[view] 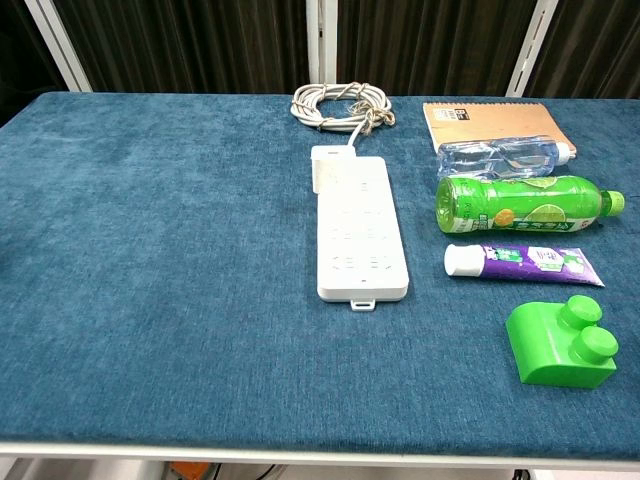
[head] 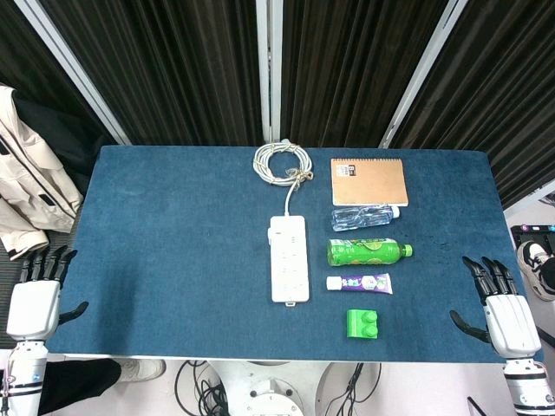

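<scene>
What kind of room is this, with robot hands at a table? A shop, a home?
Most likely a lab or test room, not a home. A blue cloth-covered table holds everyday things set in a neat row, such as a white power strip and a green bottle. Dark curtains hang behind, and cables trail below.

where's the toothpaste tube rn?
The toothpaste tube lies on its side right of the power strip, between the green bottle behind it and the green block in front; nearer the right hand.
</scene>
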